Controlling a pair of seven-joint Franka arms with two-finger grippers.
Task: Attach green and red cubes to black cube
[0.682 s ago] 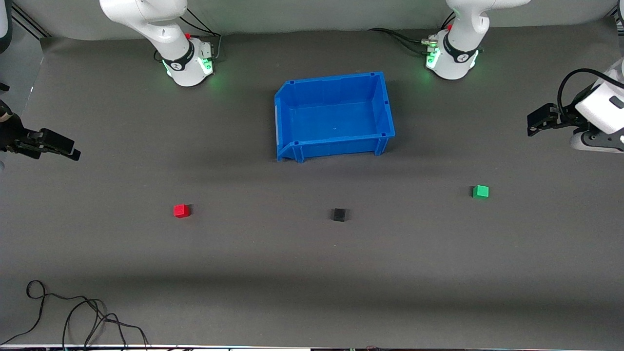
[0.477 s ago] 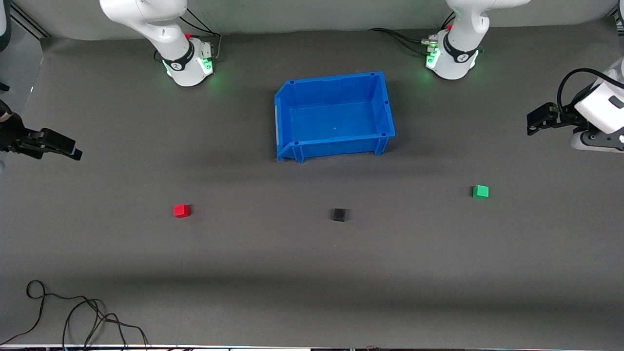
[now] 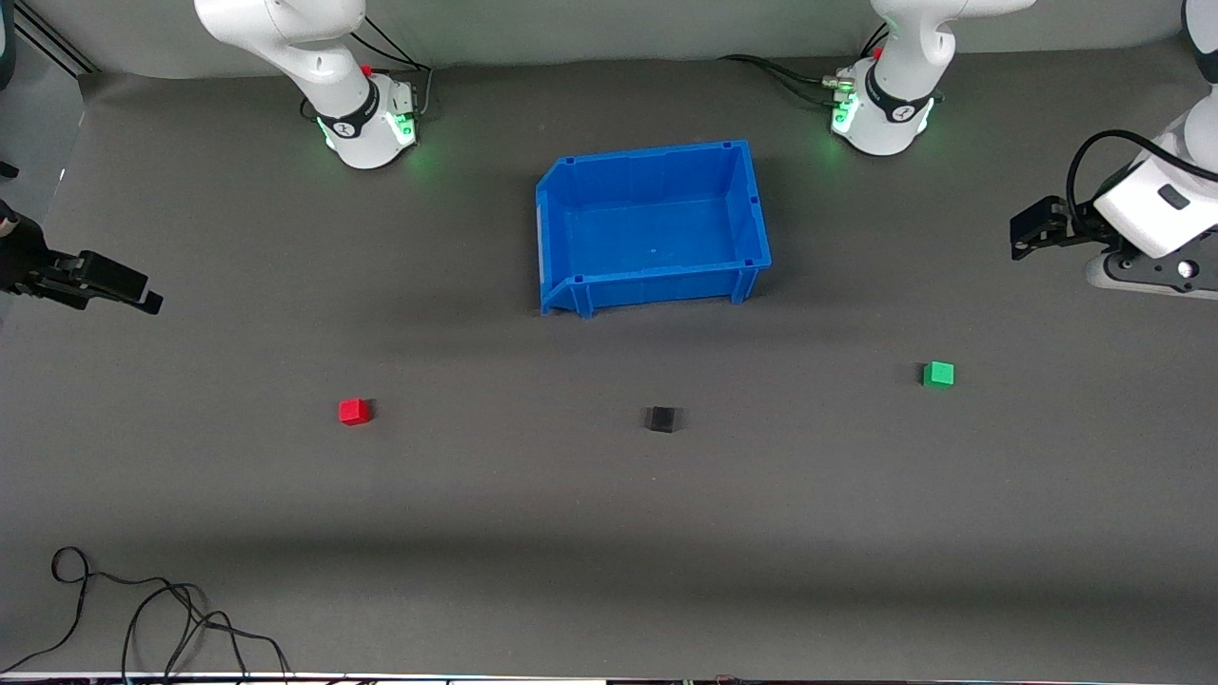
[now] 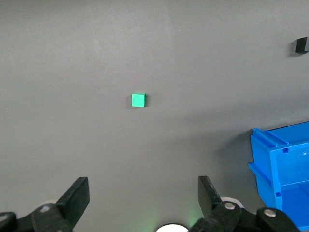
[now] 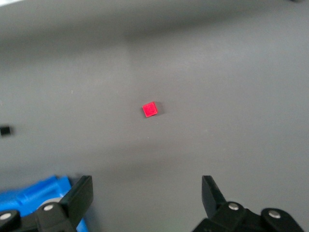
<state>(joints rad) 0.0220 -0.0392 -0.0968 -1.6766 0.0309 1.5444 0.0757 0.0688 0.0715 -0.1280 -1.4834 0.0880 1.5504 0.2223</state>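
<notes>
The red cube (image 3: pixel 354 411), black cube (image 3: pixel 661 419) and green cube (image 3: pixel 938 374) lie apart in a row on the grey mat, the black one in the middle. My left gripper (image 3: pixel 1023 238) hangs open and empty over the mat at the left arm's end; in the left wrist view its gripper (image 4: pixel 143 195) is short of the green cube (image 4: pixel 138 100), with the black cube (image 4: pixel 301 45) at the edge. My right gripper (image 3: pixel 147 300) hangs open and empty at the right arm's end; its wrist view shows the gripper (image 5: pixel 147 193), red cube (image 5: pixel 150 109) and black cube (image 5: pixel 5 130).
An empty blue bin (image 3: pixel 752 205) stands between the arm bases, farther from the front camera than the cubes; it also shows in the left wrist view (image 4: pixel 270 159) and the right wrist view (image 5: pixel 41 191). Loose black cables (image 3: pixel 143 618) lie at the near corner at the right arm's end.
My left gripper has shifted a little toward the middle of the table and has turned slightly. My right gripper has hardly moved. The cubes have not moved.
</notes>
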